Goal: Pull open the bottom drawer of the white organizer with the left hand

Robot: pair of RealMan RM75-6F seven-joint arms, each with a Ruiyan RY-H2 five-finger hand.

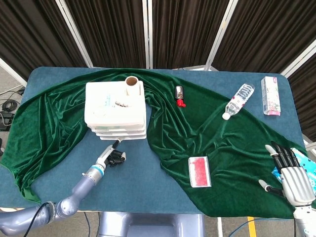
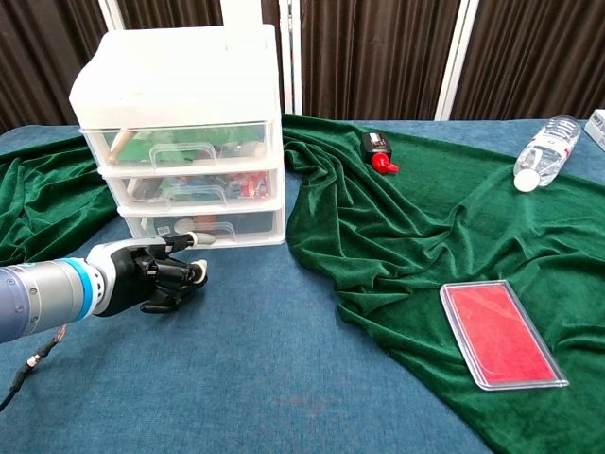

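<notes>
The left hand (image 2: 156,276) sits low on the blue table (image 2: 284,378), fingers curled in, one fingertip reaching the handle of the bottom drawer (image 2: 203,225) — seemingly touching it, though no grip shows. The white plastic three-drawer organizer (image 2: 180,132) stands just behind (drawer shut). Far right, the right hand (image 1: 291,177) rests spread — holding nothing.

Left robot hand (image 2: 156,274) black-fingered, silver forearm, blue band; right robot hand (image 1: 292,177) silver-grey.
</notes>
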